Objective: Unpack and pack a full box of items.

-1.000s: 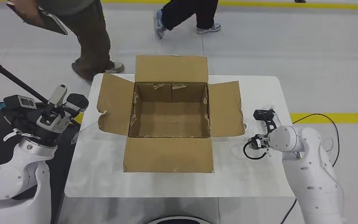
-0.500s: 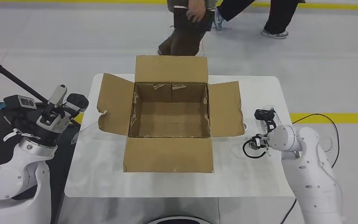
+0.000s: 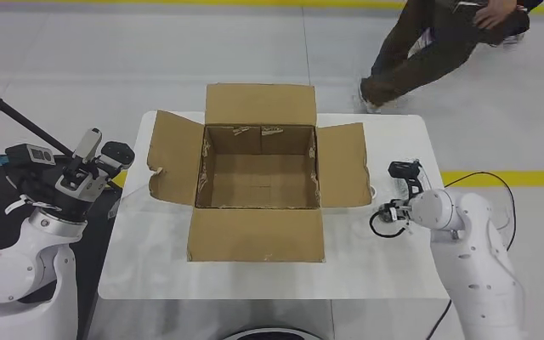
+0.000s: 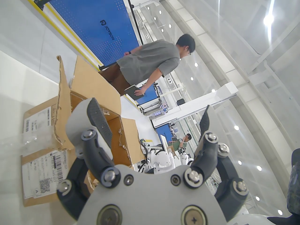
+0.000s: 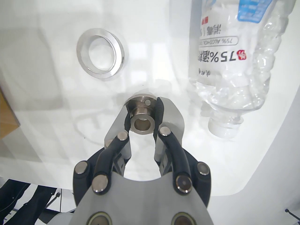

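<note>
An open cardboard box stands in the middle of the white table, flaps spread, its inside bare. My right gripper is shut on a small flanged metal sleeve just over the table, right of the box. In the top view that gripper sits beyond the right flap. A flat metal ring lies on the table a little ahead of it. Beside it lies a clear plastic bottle on its side. My left gripper is open and holds nothing, left of the table.
The box's left side wall carries paper labels and the flap above it has a torn edge. The table's near strip in front of the box is bare white surface. A black cable loops by the right wrist.
The right gripper has edged slightly away from the box, toward the table's right edge. The left arm has not moved.
</note>
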